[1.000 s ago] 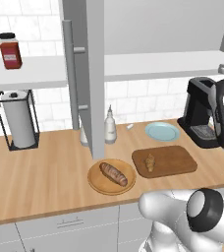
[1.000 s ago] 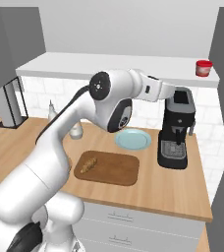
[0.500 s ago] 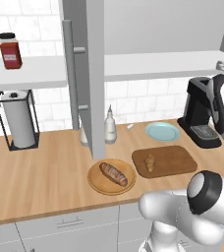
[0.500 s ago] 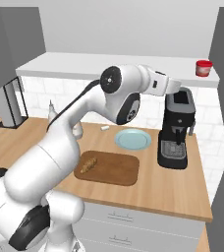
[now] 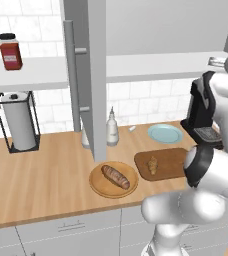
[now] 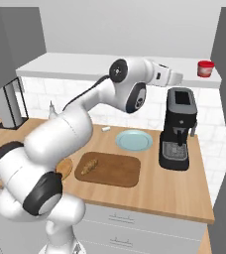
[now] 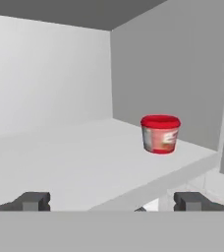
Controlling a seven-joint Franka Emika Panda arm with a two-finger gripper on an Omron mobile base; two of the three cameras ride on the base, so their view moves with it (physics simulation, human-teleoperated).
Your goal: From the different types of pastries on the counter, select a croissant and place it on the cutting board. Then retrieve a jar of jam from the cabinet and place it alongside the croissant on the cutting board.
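The jar of jam [image 7: 160, 134], red-topped and squat, stands on the white cabinet shelf [image 7: 84, 162] near its far corner. It also shows at the shelf's right end [image 6: 205, 68]. My gripper [image 7: 113, 202] is open and empty, level with the shelf's front edge and well short of the jar; it reaches rightward [image 6: 178, 77] above the coffee machine. The small golden croissant [image 5: 152, 165] [image 6: 88, 166] lies on the left part of the dark cutting board [image 5: 168, 159] [image 6: 116, 171]. The long brown loaf [image 5: 115, 176] rests on a round wooden plate [image 5: 98, 186].
A black coffee machine [image 6: 178, 129] stands under the gripper, with a light-blue plate [image 6: 134, 140] beside it. The open grey cabinet door [image 5: 93, 75] hangs over the counter [image 5: 41, 185]. A bottle [image 5: 112, 127], a paper towel holder [image 5: 16, 120] and a black-lidded jar [image 5: 9, 51] are at the left.
The arm has lifted and stretched the hand to the right, up to shelf height and closer to the jar of jam. Nothing on the counter has moved.
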